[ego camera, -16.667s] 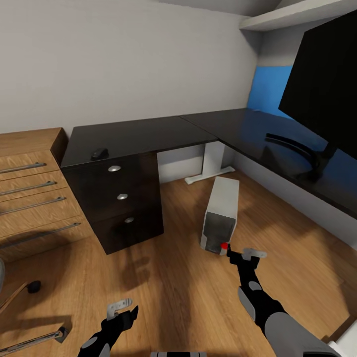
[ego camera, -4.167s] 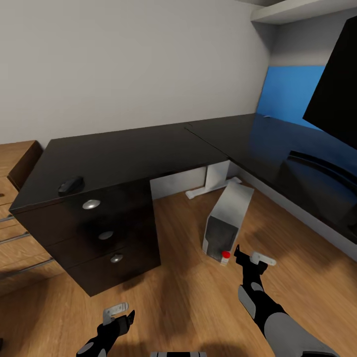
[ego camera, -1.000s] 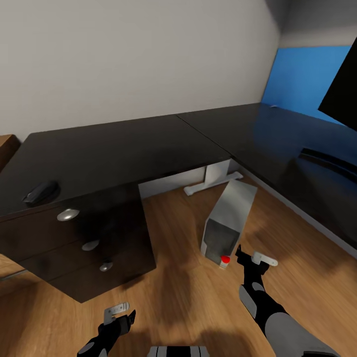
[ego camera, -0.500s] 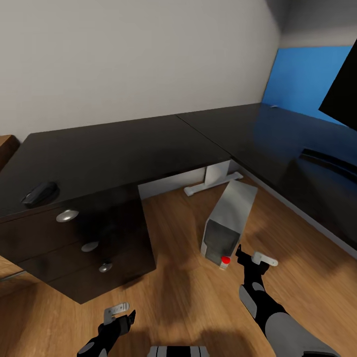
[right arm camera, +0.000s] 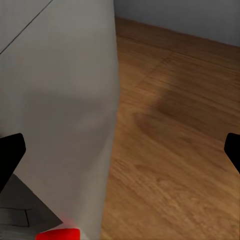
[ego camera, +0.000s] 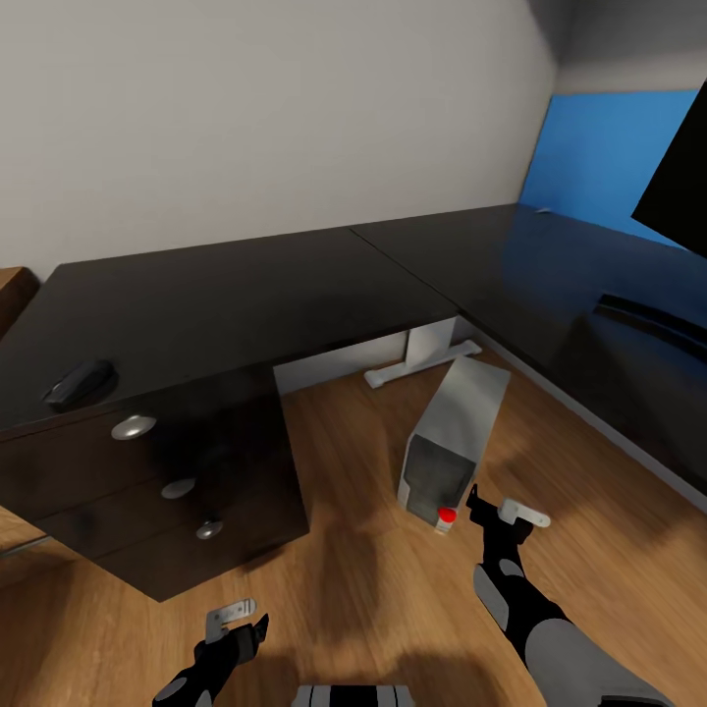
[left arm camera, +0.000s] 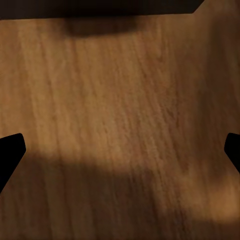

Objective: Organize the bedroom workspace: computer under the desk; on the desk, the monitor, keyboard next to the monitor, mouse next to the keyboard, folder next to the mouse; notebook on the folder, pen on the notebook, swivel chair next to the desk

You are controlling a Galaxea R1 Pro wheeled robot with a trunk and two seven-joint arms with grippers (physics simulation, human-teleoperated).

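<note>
Two grippers hang low over the wooden floor (ego camera: 353,589), nearest of all. The left gripper (ego camera: 234,623) has its jaws spread wide with nothing between them; in its wrist view the dark fingertips (left arm camera: 10,152) sit at the far edges with bare planks in the gap. The right gripper (ego camera: 499,514) is likewise parted wide and grips nothing, its fingertips (right arm camera: 11,152) far apart in its own wrist view.

Just beside the right gripper's jaws, on the left-arm side, stands the computer (ego camera: 452,437), a light grey tower on the floor, tilted out of square with the desk, its darker front panel and red dot turned toward the robot. In the right wrist view its pale side wall (right arm camera: 60,110) lies between the fingers on one side, floor on the other; whether a finger touches it cannot be told.

Ahead of the left gripper's jaws, the black three-drawer unit (ego camera: 167,481) blocks the way. Beyond both, the desk (ego camera: 255,295) spreads in an L, its white leg (ego camera: 422,352) behind the computer. The mouse (ego camera: 81,383) lies on the desktop above the drawers. Farthest, past the right gripper, the monitor (ego camera: 678,187) stands on the desk before the blue back panel (ego camera: 589,157).
</note>
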